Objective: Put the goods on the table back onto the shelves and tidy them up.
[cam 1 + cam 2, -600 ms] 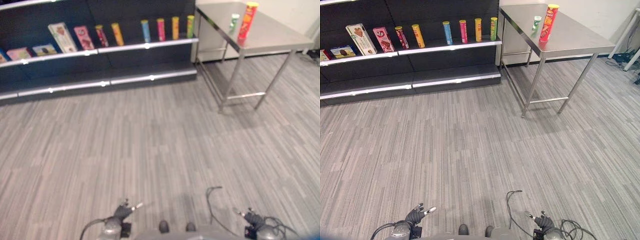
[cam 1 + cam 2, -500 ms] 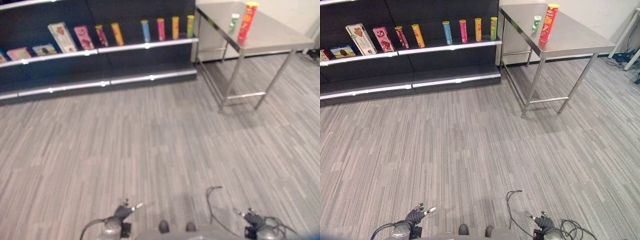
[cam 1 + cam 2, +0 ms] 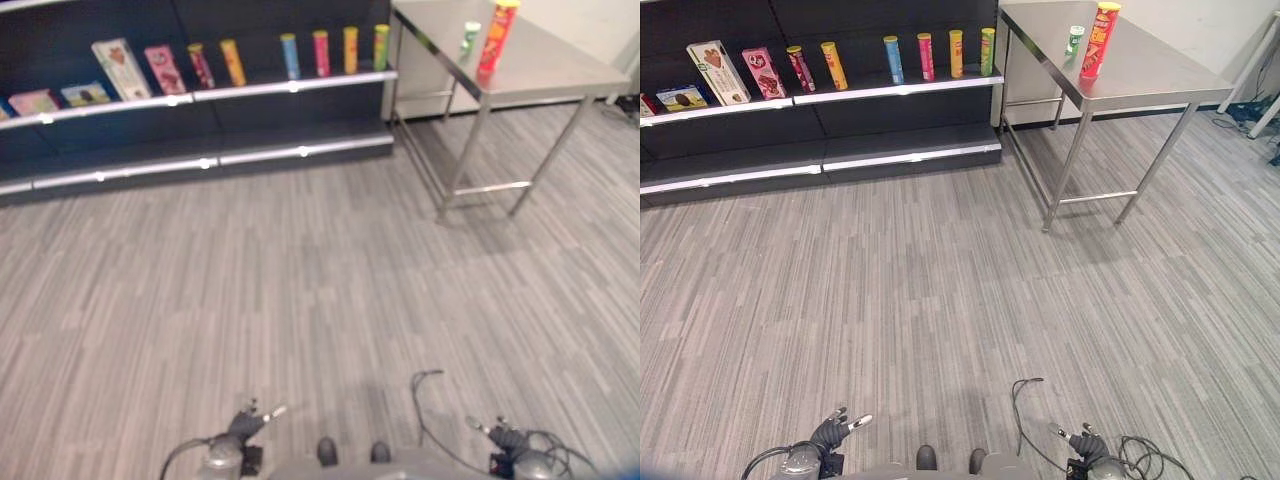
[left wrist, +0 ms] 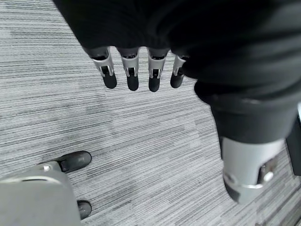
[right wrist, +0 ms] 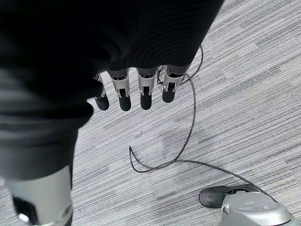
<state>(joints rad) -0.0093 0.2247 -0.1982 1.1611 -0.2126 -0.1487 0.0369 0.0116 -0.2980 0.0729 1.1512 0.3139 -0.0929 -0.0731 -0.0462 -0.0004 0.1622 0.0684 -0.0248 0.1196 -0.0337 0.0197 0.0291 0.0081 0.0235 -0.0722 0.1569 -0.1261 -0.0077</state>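
Observation:
A tall red can [image 3: 1099, 40] and a small green can [image 3: 1074, 40] stand on the steel table [image 3: 1160, 70] at the far right. To its left runs the dark shelf [image 3: 890, 92], carrying several upright tubes [image 3: 926, 56] and boxes [image 3: 715, 72]. My left hand [image 3: 830, 432] hangs low at the near edge of the eye views, far from the table. Its fingers [image 4: 132, 75] are straight over bare floor, holding nothing. My right hand [image 3: 1085, 447] hangs the same way on the other side, its fingers [image 5: 141, 89] also straight and empty.
Grey striped carpet [image 3: 940, 300] stretches between me and the shelf. The table's legs [image 3: 1065, 170] and crossbar stand beside the shelf's right end. A lower shelf board [image 3: 910, 150] sits bare under the tubes.
The whole picture has slid up a little, so the camera moved. The cans, the shelf goods and both hands keep their places.

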